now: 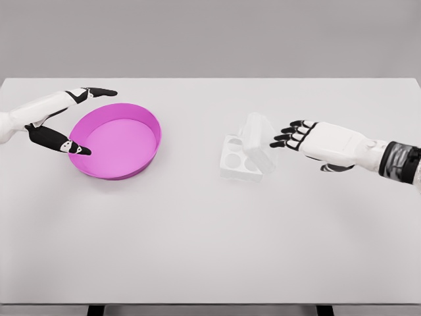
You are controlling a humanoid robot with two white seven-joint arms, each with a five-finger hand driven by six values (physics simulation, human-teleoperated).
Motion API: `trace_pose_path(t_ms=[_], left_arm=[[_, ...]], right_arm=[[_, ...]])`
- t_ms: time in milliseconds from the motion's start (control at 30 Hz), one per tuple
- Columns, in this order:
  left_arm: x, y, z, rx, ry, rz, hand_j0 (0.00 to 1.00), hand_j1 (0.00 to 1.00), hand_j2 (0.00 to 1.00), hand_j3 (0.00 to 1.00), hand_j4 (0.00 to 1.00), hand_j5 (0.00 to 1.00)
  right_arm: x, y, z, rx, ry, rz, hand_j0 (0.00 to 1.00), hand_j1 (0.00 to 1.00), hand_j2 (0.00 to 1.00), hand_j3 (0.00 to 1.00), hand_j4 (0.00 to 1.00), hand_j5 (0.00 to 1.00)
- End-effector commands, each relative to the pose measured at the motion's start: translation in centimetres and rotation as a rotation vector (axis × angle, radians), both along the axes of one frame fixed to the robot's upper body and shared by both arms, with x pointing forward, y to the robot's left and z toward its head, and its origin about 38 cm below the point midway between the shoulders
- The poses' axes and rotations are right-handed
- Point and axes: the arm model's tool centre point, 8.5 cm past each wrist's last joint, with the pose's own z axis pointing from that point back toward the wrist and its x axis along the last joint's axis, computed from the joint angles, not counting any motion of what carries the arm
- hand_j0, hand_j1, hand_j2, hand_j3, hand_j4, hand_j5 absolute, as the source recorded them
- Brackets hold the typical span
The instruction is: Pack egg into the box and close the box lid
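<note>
Box point(245, 157) lies open; right robot hand point(294, 133) beside it and left robot hand point(66, 122) spread, empty.

White table point(210, 250) bears pink bowl point(117, 141), egg box point(245, 155).

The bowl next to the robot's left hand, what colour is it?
The bowl is bright pink-purple, seen clearly in the head view.

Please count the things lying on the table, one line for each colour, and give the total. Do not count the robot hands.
Pink: 1, the round bowl, beside the left hand.
White or clear: 1, the egg box with its lid raised, near the right hand.
Total: 2. No egg can be made out.
</note>
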Motion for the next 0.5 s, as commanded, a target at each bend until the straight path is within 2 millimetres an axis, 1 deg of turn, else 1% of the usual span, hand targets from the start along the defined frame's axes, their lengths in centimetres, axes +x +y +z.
trace_pose_path(t_ms=[0,67,100,133,167,200,233,300,467], left_arm=[[0.0,0.0,0.1,-0.007,0.002,0.002,1.0,1.0,1.0,1.0,1.0,1.0],[0.0,0.0,0.1,-0.007,0.002,0.002,1.0,1.0,1.0,1.0,1.0,1.0],[0.0,0.1,0.1,-0.008,0.001,0.003,1.0,1.0,1.0,1.0,1.0,1.0],[0.0,0.0,0.1,-0.007,0.002,0.002,1.0,1.0,1.0,1.0,1.0,1.0],[0.0,0.0,0.1,-0.007,0.002,0.002,1.0,1.0,1.0,1.0,1.0,1.0],[0.0,0.0,0.1,-0.007,0.002,0.002,1.0,1.0,1.0,1.0,1.0,1.0],[0.0,0.0,0.1,-0.007,0.002,0.002,1.0,1.0,1.0,1.0,1.0,1.0],[0.0,0.1,0.1,-0.008,0.001,0.003,1.0,1.0,1.0,1.0,1.0,1.0],[0.0,0.0,0.1,-0.006,0.002,0.002,1.0,1.0,1.0,1.0,1.0,1.0]], right_arm=[[-0.2,1.6,0.3,0.05,-0.01,0.029,1.0,1.0,1.0,1.0,1.0,1.0],[-0.1,2.0,0.4,0.065,-0.013,0.032,1.0,1.0,1.0,1.0,1.0,1.0],[0.1,1.5,0.8,0.093,-0.013,0.02,1.0,1.0,1.0,1.0,1.0,1.0],[0.6,-0.4,2.3,0.149,-0.035,-0.028,1.0,1.0,1.0,1.0,1.0,1.0],[1.1,-4.3,4.1,0.245,-0.067,-0.132,1.0,1.0,1.0,1.0,1.0,1.0],[1.0,-6.6,3.7,0.274,-0.059,-0.195,1.0,1.0,1.0,1.0,1.0,1.0],[0.9,-7.1,3.8,0.277,-0.059,-0.207,1.0,1.0,1.0,1.0,1.0,1.0],[0.6,-7.2,3.9,0.31,-0.048,-0.199,1.0,1.0,1.0,1.0,1.0,1.0],[0.6,-7.4,3.8,0.31,-0.045,-0.202,1.0,1.0,1.0,1.0,1.0,1.0]])
